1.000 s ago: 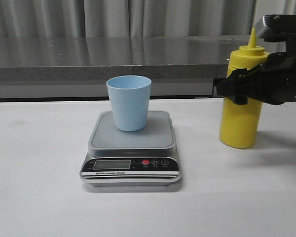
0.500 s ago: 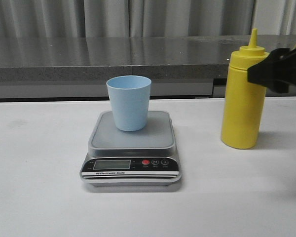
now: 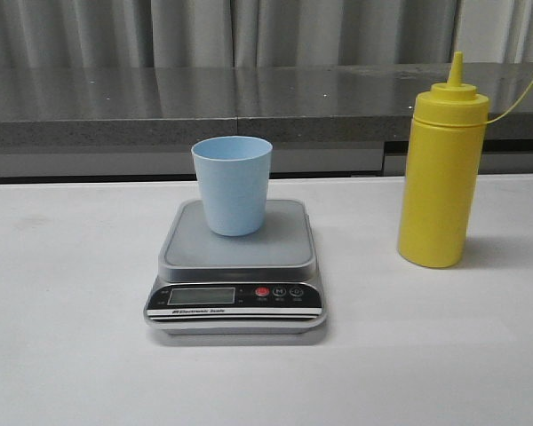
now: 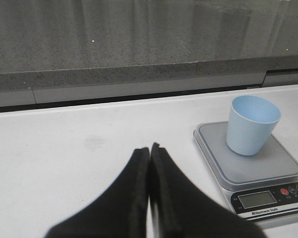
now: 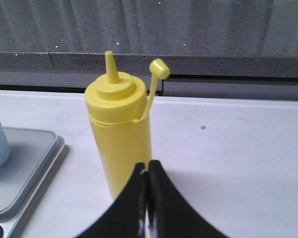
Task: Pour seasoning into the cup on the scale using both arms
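Note:
The pale blue cup [image 3: 233,184] stands upright on the silver-grey scale [image 3: 236,266] in the middle of the table. The yellow seasoning bottle [image 3: 439,169] stands upright on the table to the scale's right, its small cap hanging loose on a tether [image 5: 158,69]. Neither arm shows in the front view. My left gripper [image 4: 149,148] is shut and empty, off to the left of the scale [image 4: 248,163] and cup [image 4: 252,124]. My right gripper [image 5: 147,166] is shut and empty, close in front of the bottle [image 5: 120,134] without holding it.
A grey stone ledge [image 3: 249,106] runs along the back of the white table, with curtains behind it. The scale's black panel with display and red button [image 3: 262,291] faces the front.
The right arm, beside the bottle a second ago, has drawn back to the right and left the front view. The bottle stays standing, shifted very slightly. Cup and scale have not moved.

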`<action>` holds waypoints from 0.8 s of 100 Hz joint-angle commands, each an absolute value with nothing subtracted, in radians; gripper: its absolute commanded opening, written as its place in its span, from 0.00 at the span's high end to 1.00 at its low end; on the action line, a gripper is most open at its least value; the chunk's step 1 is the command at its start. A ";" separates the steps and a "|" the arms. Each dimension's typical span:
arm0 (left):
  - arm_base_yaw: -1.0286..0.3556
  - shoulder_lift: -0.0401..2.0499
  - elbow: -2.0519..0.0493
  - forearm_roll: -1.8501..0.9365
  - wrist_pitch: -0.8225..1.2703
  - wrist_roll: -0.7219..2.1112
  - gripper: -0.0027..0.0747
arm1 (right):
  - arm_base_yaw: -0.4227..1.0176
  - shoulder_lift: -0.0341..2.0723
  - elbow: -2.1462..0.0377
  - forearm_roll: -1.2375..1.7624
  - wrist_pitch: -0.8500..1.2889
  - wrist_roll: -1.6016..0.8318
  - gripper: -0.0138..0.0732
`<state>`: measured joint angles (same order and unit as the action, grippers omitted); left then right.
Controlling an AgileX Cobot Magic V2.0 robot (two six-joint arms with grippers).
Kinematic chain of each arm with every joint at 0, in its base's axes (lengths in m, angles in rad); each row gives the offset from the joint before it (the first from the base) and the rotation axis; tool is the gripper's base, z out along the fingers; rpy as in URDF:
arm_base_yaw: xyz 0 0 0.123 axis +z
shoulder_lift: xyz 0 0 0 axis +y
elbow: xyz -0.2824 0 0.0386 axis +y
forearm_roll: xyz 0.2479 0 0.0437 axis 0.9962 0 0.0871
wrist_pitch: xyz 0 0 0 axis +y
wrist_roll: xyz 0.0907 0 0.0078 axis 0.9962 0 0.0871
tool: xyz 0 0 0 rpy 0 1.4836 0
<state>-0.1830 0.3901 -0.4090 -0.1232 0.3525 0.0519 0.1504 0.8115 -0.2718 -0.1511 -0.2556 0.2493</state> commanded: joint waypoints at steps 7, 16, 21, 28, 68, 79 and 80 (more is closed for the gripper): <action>-0.179 0.397 -0.437 -0.127 0.269 0.041 0.99 | 0.146 0.684 -0.264 -0.135 -0.262 0.234 0.91; -0.179 0.397 -0.437 -0.127 0.269 0.041 0.99 | 0.146 0.619 -0.231 -0.116 -0.255 0.233 0.91; -0.179 0.397 -0.437 -0.127 0.269 0.041 0.99 | 0.146 0.584 -0.214 -0.100 -0.253 0.233 0.91; -0.179 0.397 -0.437 -0.127 0.269 0.041 0.99 | 0.146 0.529 -0.190 -0.084 -0.250 0.233 0.91; -0.179 0.397 -0.437 -0.127 0.269 0.041 0.99 | 0.146 0.351 -0.127 -0.056 -0.261 0.233 0.92; -0.179 0.397 -0.437 -0.127 0.269 0.041 0.99 | 0.154 0.324 -0.116 -0.059 -0.227 0.233 0.92; -0.179 0.397 -0.437 -0.127 0.269 0.041 0.99 | 0.155 0.320 -0.114 -0.059 -0.225 0.233 0.92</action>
